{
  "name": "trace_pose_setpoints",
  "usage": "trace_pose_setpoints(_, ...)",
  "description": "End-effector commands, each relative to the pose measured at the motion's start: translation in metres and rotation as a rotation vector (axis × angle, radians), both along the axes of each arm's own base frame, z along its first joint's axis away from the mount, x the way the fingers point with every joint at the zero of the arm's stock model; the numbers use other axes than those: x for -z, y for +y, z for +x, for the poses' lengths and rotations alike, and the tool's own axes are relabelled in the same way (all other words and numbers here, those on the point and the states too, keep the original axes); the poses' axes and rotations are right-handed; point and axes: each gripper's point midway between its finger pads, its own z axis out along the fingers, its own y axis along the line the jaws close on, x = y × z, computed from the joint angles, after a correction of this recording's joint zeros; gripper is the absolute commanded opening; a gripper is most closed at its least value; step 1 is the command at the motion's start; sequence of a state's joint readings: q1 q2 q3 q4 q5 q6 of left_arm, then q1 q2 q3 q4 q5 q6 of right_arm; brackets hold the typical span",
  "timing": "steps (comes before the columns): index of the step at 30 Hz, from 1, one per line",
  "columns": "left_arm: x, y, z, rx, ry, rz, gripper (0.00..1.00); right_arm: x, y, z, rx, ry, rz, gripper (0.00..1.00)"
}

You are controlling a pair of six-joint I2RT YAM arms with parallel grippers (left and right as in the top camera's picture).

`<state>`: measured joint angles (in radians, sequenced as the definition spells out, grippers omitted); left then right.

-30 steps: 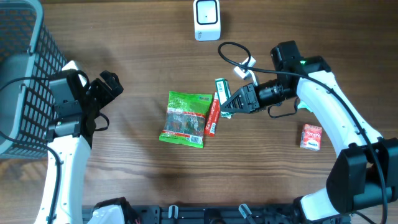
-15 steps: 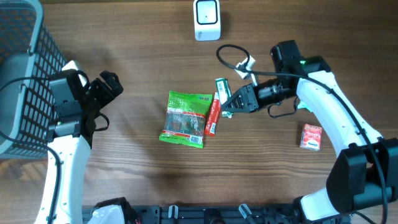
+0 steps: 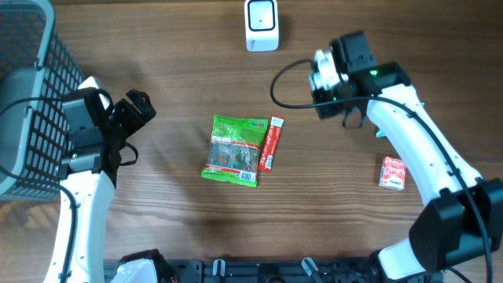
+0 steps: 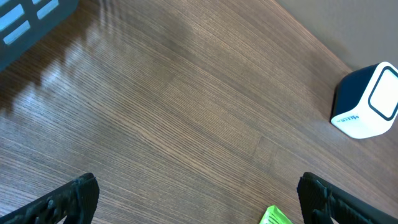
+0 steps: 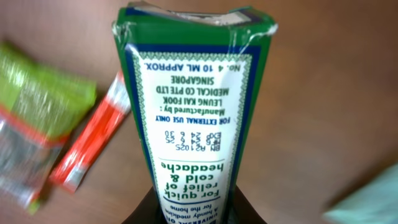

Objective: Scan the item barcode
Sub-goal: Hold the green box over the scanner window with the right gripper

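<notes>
Okay, right claw point(image 5: 186, 208) is closed most of the way and pinching the lower end of the green box point(image 5: 193, 106), which stands up out of the jaws. A second ago claw and box were higher, right beside the red sachet point(image 3: 269, 144). Now they're lower and pulled back, up toward the scanner point(image 3: 261, 25). That reads as pickup done, with the carry to the scanner underway and the scan itself not yet made.

Below and left of the claw lie the sachet and, touching it, the green snack packet point(image 3: 234, 149). The scanner sits further up and left of the claw, still apart from it. A small red box point(image 3: 394, 172) lies well off on the other side, and a black cable point(image 3: 283, 71) loops out from the wrist.

Left claw point(image 4: 198, 198) hangs fully open and empty, far across by the basket point(image 3: 23, 94).

Hard to see:
- From overhead the box is hidden by the wrist.
- In the wrist view its bottom is hidden in the jaws.
- The face shown has upside-down text and small printed codes. No striped barcode is visible, so it may be on another face.
- The scanner is out of the wrist view.
</notes>
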<state>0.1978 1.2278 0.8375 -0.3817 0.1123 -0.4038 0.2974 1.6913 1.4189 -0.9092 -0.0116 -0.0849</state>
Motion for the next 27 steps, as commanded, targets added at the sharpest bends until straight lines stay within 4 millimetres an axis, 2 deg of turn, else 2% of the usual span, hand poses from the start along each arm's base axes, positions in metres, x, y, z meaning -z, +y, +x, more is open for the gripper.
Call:
trace_pose_setpoints(1,-0.002,0.003,0.002,0.0,-0.003,0.019,1.0,-0.066,-0.004,0.041,-0.012,-0.246,-0.224,0.04)
trace_pose_setpoints(3,-0.002,0.003,0.002,0.0,-0.003,0.019,1.0,-0.088,0.004,0.049,-0.044,-0.29,-0.248,0.04)
trace_pose_setpoints(4,-0.002,0.003,0.002,0.0,-0.003,0.019,1.0,-0.104,0.004,0.055,-0.045,-0.316,-0.276,0.04)
trace_pose_setpoints(8,-0.002,0.003,0.002,0.0,-0.003,0.019,1.0,-0.146,0.002,0.082,-0.035,-0.389,-0.359,0.04)
trace_pose_setpoints(10,-0.002,0.003,0.002,0.0,-0.003,0.018,1.0,-0.157,0.009,0.098,-0.056,-0.431,-0.374,0.04)
trace_pose_setpoints(12,-0.002,0.003,0.002,0.0,-0.003,0.018,1.0,-0.158,0.019,0.116,-0.08,-0.479,-0.425,0.04)
trace_pose_setpoints(14,-0.002,0.003,0.002,0.0,-0.003,0.019,1.0,-0.149,0.031,0.131,-0.114,-0.511,-0.485,0.04)
trace_pose_setpoints(16,-0.002,0.003,0.002,0.0,-0.003,0.019,1.0,-0.131,0.05,0.149,-0.167,-0.535,-0.549,0.04)
trace_pose_setpoints(17,-0.002,0.003,0.002,0.0,-0.003,0.018,1.0,-0.114,0.066,0.164,-0.195,-0.559,-0.594,0.04)
trace_pose_setpoints(19,-0.002,0.003,0.002,0.0,-0.003,0.018,1.0,-0.095,0.076,0.176,-0.213,-0.569,-0.625,0.04)
trace_pose_setpoints(20,-0.002,0.003,0.002,0.0,-0.003,0.019,1.0,-0.069,0.086,0.189,-0.251,-0.563,-0.649,0.04)
trace_pose_setpoints(24,-0.002,0.003,0.002,0.0,-0.003,0.019,1.0,-0.025,0.095,0.207,-0.326,-0.545,-0.715,0.04)
trace_pose_setpoints(26,-0.002,0.003,0.002,0.0,-0.003,0.018,1.0,0.001,0.097,0.22,-0.39,-0.543,-0.804,0.04)
trace_pose_setpoints(27,-0.002,0.003,0.002,0.0,-0.003,0.018,1.0,0.005,0.095,0.227,-0.378,-0.562,-0.856,0.04)
